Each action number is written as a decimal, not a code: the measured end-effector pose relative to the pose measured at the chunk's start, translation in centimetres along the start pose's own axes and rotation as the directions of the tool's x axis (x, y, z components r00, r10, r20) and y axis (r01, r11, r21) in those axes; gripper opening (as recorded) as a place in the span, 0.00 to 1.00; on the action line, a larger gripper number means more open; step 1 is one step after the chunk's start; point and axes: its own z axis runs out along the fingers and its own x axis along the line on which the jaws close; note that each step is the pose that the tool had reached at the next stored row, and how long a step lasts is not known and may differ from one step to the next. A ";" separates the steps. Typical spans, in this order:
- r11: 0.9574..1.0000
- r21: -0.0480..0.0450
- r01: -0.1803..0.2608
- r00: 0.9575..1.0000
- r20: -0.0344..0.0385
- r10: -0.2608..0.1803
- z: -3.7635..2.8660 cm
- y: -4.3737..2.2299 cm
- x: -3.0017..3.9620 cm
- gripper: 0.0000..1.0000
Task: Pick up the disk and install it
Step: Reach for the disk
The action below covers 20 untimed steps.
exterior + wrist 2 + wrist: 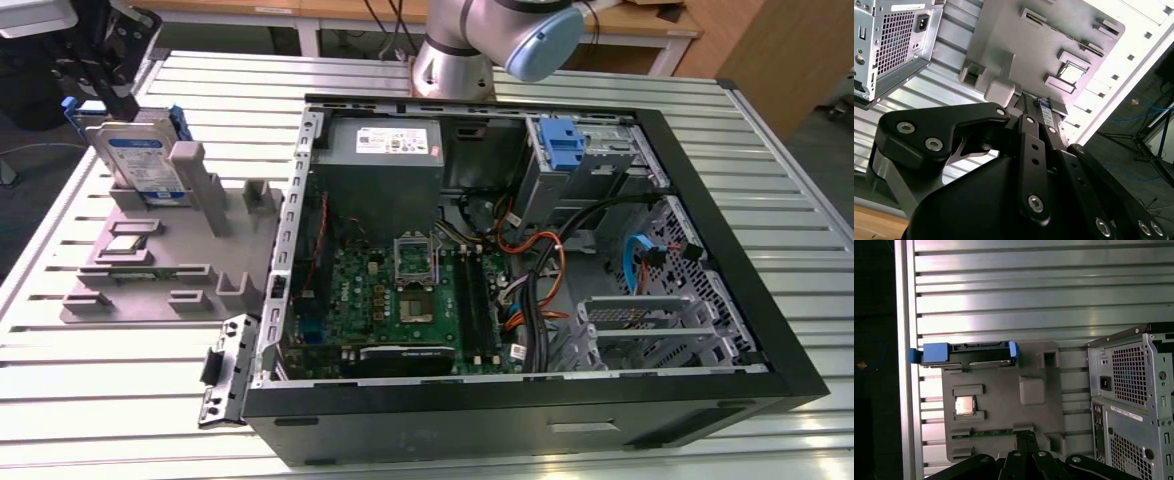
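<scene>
The disk [142,160] is a silver drive with a white-and-blue label and a blue carrier frame. It stands on edge in a slot at the far end of a grey holder block [147,265], at the exterior view's left. In the first wrist view the disk [966,353] shows edge-on with blue tabs at both ends. My black gripper [112,92] hangs just above the disk's top edge and holds nothing. Its linkage [1025,436] shows over the near end of the holder. In the second wrist view the gripper [1040,117] hides the disk.
An open computer case [694,250] lies on the slatted metal table [80,350], with the motherboard [400,290], a grey power-supply box [380,150], a blue latch piece [563,145] and cables inside. A processor chip [965,406] sits in the holder. The arm's base [461,50] stands behind the case.
</scene>
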 end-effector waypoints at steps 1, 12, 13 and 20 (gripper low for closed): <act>1.000 0.000 0.000 1.000 0.000 0.000 0.01 -0.01 0.13 0.10; 1.000 0.000 0.000 1.000 0.000 0.000 0.10 -0.14 1.82 0.10; 1.000 0.000 0.000 1.000 0.000 0.000 0.10 -0.15 1.94 0.10; 1.000 0.000 0.000 1.000 0.000 0.000 0.10 -0.17 2.22 0.10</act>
